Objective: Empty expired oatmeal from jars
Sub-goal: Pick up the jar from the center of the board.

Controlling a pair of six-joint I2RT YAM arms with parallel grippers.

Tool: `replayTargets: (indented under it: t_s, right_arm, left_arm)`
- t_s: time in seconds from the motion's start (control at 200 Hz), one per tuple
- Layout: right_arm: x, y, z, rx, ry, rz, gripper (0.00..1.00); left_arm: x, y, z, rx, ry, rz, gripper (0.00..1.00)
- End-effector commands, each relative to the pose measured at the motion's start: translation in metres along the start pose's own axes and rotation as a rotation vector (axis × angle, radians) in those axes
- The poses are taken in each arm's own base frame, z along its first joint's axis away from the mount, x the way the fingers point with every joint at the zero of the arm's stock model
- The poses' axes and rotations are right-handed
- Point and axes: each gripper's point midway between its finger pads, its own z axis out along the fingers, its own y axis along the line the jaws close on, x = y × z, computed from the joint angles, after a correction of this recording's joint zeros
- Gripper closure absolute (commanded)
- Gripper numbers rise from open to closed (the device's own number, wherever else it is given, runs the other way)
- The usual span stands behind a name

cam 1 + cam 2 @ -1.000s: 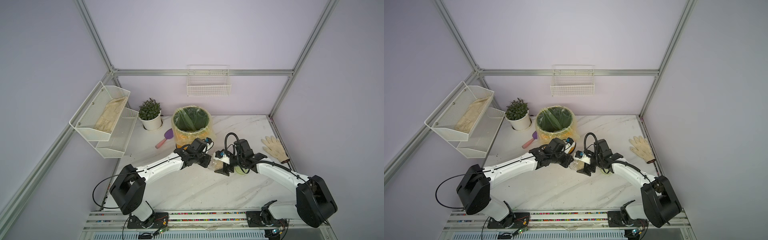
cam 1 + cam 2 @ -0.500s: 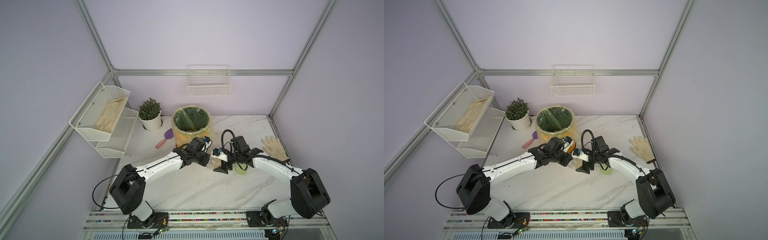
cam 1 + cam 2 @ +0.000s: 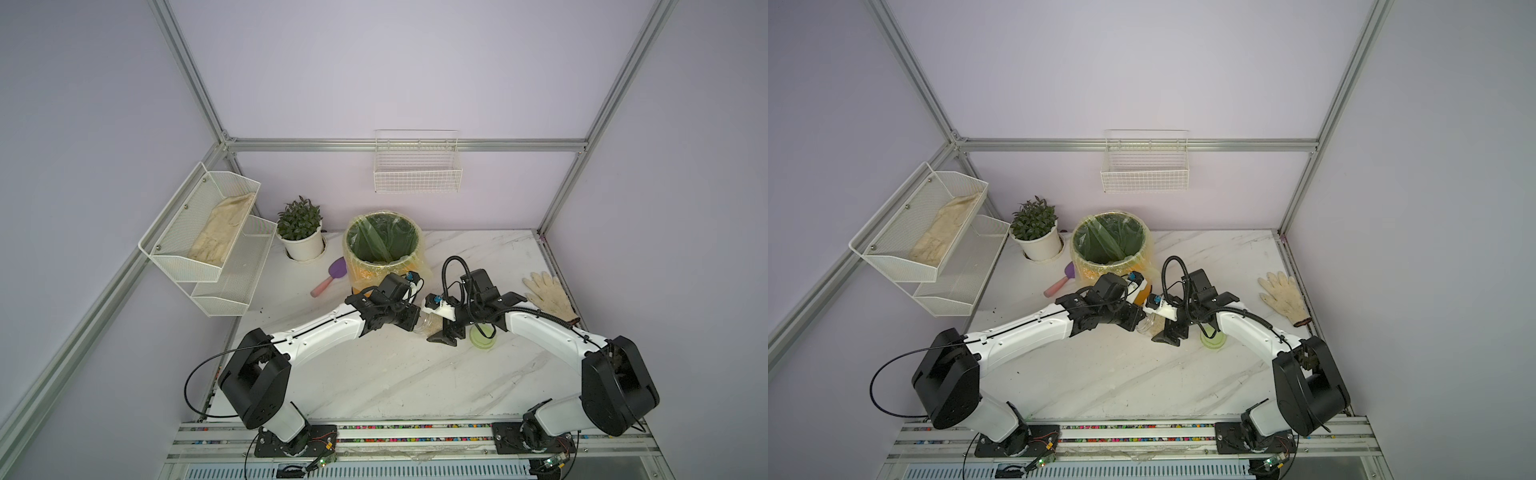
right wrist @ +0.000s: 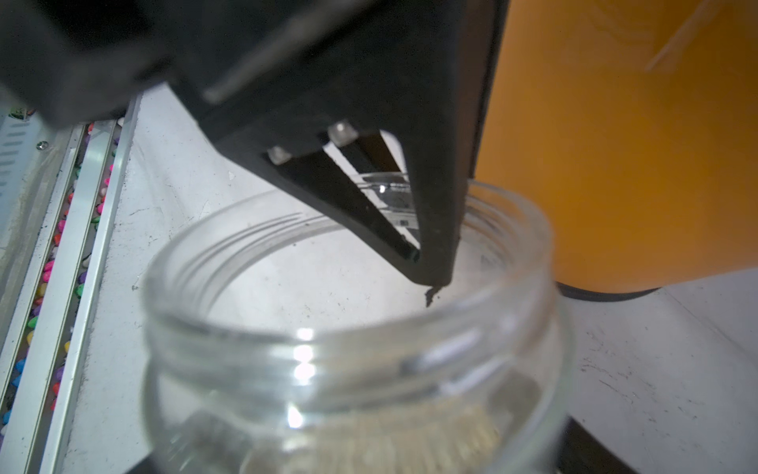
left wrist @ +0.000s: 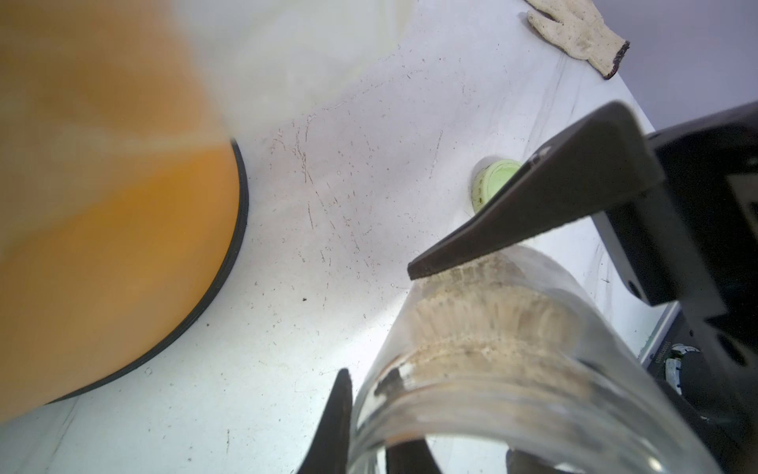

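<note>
Oatmeal point(image 5: 488, 324) isn't dumped yet, sitting in the opened jar point(image 3: 426, 326). Bin point(image 3: 361, 270) at its 11 o'clock; left end effector point(image 4: 430, 271) pinched on the rim, right end effector point(image 3: 443, 327) spread wide around the body, lid point(image 3: 483, 337) off at 3 o'clock.

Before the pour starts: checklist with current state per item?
1. Open jar: ok; green lid lies on the table by the right arm.
2. Grip of left gripper: ok, shut on the jar rim.
3. Grip of right gripper: cannot tell; jaws stand wide around the jar body.
4. Load: ok, oatmeal sits inside the jar.
5. Mouth over orange bin: not ok; jar is beside it.
</note>
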Motion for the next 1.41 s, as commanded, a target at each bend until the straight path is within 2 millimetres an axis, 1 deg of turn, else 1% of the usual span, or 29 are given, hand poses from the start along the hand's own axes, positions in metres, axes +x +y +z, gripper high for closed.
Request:
replayTargets:
  t_s: [0.0, 0.17, 0.24, 0.26, 0.39, 0.48, 0.565, 0.65, 0.68, 0.71, 0.74, 0.77, 0.8, 0.81, 0.85, 0.935, 0.945, 0.965, 1.025, 1.05, 1.065, 1.08, 1.195, 1.26, 1.27, 1.285, 1.4]
  right_arm:
    - [-0.029, -0.004, -0.014, 0.021, -0.074, 0.027, 0.95]
    - [-0.031, -0.003, -0.017, 0.013, -0.072, 0.031, 0.96]
    - [-0.036, -0.003, -0.02, 0.015, -0.085, 0.021, 0.96]
    - [-0.034, 0.001, -0.02, 0.002, -0.075, 0.031, 0.96]
    - [-0.039, 0.005, -0.026, -0.008, -0.087, 0.033, 0.96]
    - [-0.04, 0.005, -0.028, -0.002, -0.085, 0.032, 0.96]
    - [-0.039, 0.005, -0.027, -0.008, -0.078, 0.039, 0.99]
    - [-0.039, 0.005, -0.027, -0.011, -0.074, 0.043, 1.0]
    - [-0.038, 0.005, -0.027, -0.011, -0.074, 0.041, 1.0]
    - [-0.038, 0.005, -0.028, -0.008, -0.074, 0.042, 1.0]
    - [-0.038, 0.005, -0.028, -0.005, -0.075, 0.04, 1.0]
    - [-0.038, 0.004, -0.029, 0.004, -0.077, 0.037, 1.0]
    - [-0.039, 0.003, -0.029, 0.013, -0.079, 0.034, 1.0]
    - [-0.038, 0.003, -0.029, 0.014, -0.078, 0.034, 1.0]
    - [-0.038, 0.002, -0.028, 0.02, -0.076, 0.033, 1.0]
    - [-0.037, 0.001, -0.028, 0.023, -0.076, 0.04, 1.0]
    - [-0.038, 0.002, -0.028, 0.023, -0.078, 0.039, 1.0]
    - [-0.044, 0.002, -0.035, 0.038, -0.097, 0.026, 1.0]
    - [-0.048, 0.003, -0.038, 0.041, -0.112, 0.025, 1.0]
    - [-0.05, 0.003, -0.039, 0.046, -0.117, 0.019, 1.0]
    - [-0.051, 0.002, -0.04, 0.049, -0.121, 0.017, 1.0]
    - [-0.052, 0.002, -0.04, 0.051, -0.123, 0.015, 1.0]
    - [-0.052, 0.001, -0.041, 0.059, -0.123, 0.025, 1.0]
    - [-0.05, 0.0, -0.041, 0.064, -0.116, 0.027, 1.0]
    - [-0.05, 0.0, -0.041, 0.063, -0.116, 0.027, 1.0]
    - [-0.05, 0.0, -0.041, 0.065, -0.115, 0.028, 1.0]
    - [-0.051, 0.0, -0.044, 0.08, -0.114, 0.024, 1.0]
  left_arm:
    - [-0.037, -0.028, -0.016, 0.104, -0.145, 0.007, 1.0]
    - [-0.034, -0.027, -0.013, 0.101, -0.135, 0.014, 1.0]
    - [-0.033, -0.025, -0.013, 0.092, -0.131, 0.013, 1.0]
    - [-0.033, -0.024, -0.012, 0.087, -0.13, 0.012, 1.0]
    - [-0.031, -0.022, -0.008, 0.08, -0.122, 0.014, 1.0]
    - [-0.033, -0.023, -0.01, 0.082, -0.13, 0.011, 1.0]
    - [-0.035, -0.024, -0.012, 0.088, -0.142, 0.012, 1.0]
    - [-0.039, -0.027, -0.016, 0.096, -0.152, 0.014, 0.78]
    - [-0.041, -0.028, -0.019, 0.1, -0.158, 0.015, 0.65]
    - [-0.043, -0.029, -0.021, 0.102, -0.166, 0.02, 0.58]
    - [-0.046, -0.03, -0.025, 0.103, -0.178, 0.022, 0.47]
    - [-0.049, -0.031, -0.029, 0.104, -0.19, 0.027, 0.38]
    - [-0.052, -0.032, -0.033, 0.103, -0.201, 0.032, 0.26]
    - [-0.053, -0.032, -0.034, 0.103, -0.205, 0.032, 0.24]
    - [-0.057, -0.033, -0.039, 0.102, -0.219, 0.036, 0.22]
    - [-0.064, -0.032, -0.049, 0.085, -0.247, 0.041, 0.2]
    - [-0.065, -0.032, -0.05, 0.083, -0.25, 0.041, 0.2]
    - [-0.066, -0.032, -0.052, 0.078, -0.254, 0.042, 0.19]
    - [-0.068, -0.03, -0.055, 0.063, -0.259, 0.042, 0.18]
    - [-0.068, -0.029, -0.056, 0.06, -0.259, 0.044, 0.1]
    - [-0.068, -0.029, -0.056, 0.055, -0.258, 0.045, 0.02]
    - [-0.068, -0.028, -0.057, 0.053, -0.259, 0.045, 0.0]
    - [-0.071, -0.026, -0.065, 0.034, -0.28, 0.041, 0.0]
    - [-0.072, -0.024, -0.065, 0.025, -0.285, 0.041, 0.0]
    - [-0.076, -0.027, -0.076, 0.032, -0.312, 0.043, 0.0]
    - [-0.079, -0.027, -0.081, 0.031, -0.325, 0.044, 0.0]
    - [-0.087, -0.029, -0.098, 0.028, -0.375, 0.053, 0.0]
